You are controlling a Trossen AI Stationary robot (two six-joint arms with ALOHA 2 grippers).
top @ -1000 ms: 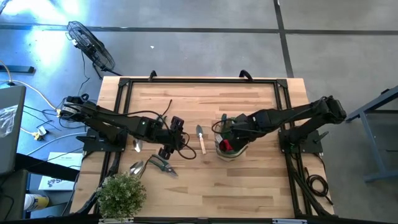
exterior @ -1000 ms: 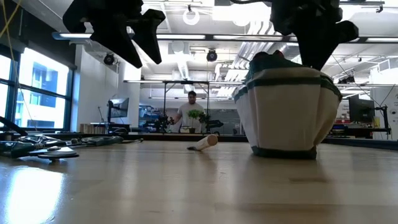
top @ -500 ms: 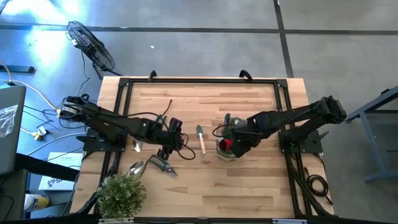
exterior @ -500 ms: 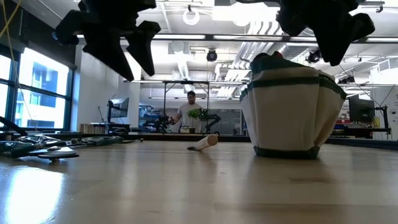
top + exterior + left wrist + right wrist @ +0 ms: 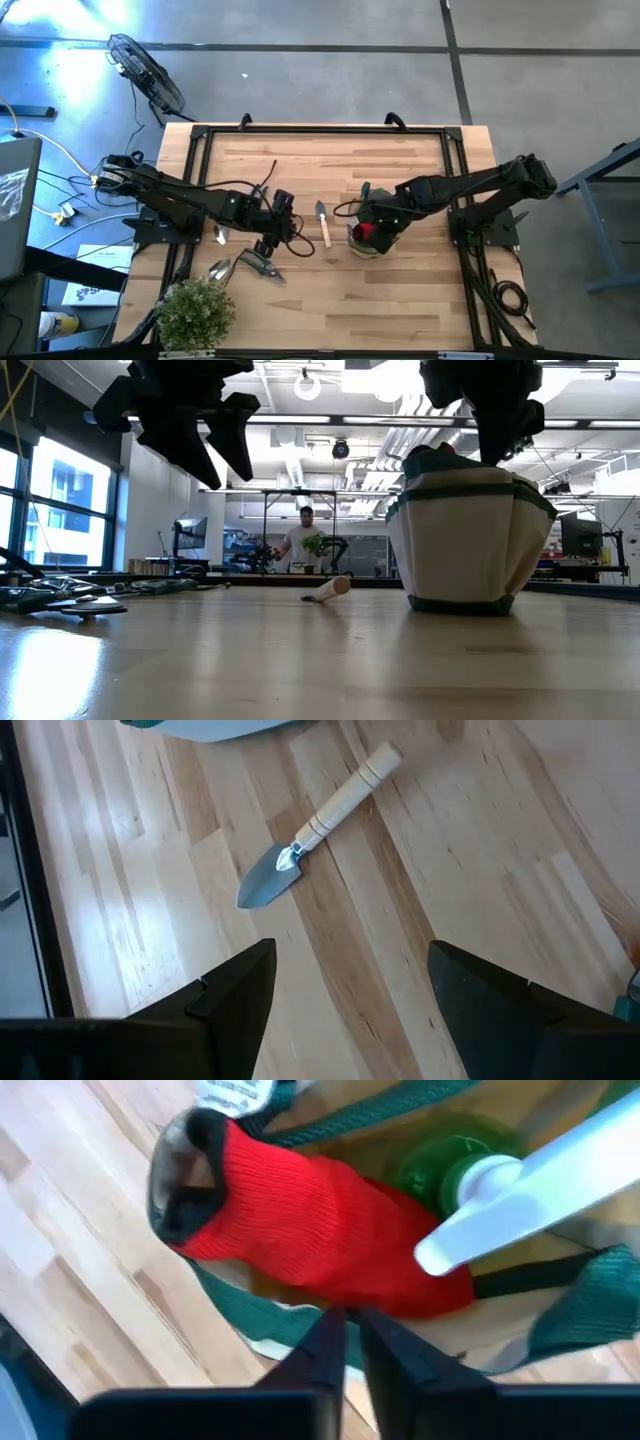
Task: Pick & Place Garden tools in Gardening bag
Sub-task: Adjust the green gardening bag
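While the table (image 5: 400, 300) carries the scatter, the gardening bag (image 5: 468, 540) stands upright right of centre, holding a red knit piece (image 5: 300, 1230) and a green spray bottle (image 5: 440, 1170) with a white trigger. The potted plant (image 5: 195, 312) sits at the near left corner. The right gripper (image 5: 348, 1342) hangs over the bag mouth, fingers pressed together, pinching its green-trimmed rim. The left gripper (image 5: 350, 990) hovers spread wide, empty, near a wooden-handled trowel (image 5: 315, 825) lying flat between it and the bag. Pruners (image 5: 262, 266) and a silver scoop (image 5: 219, 270) lie near the plant.
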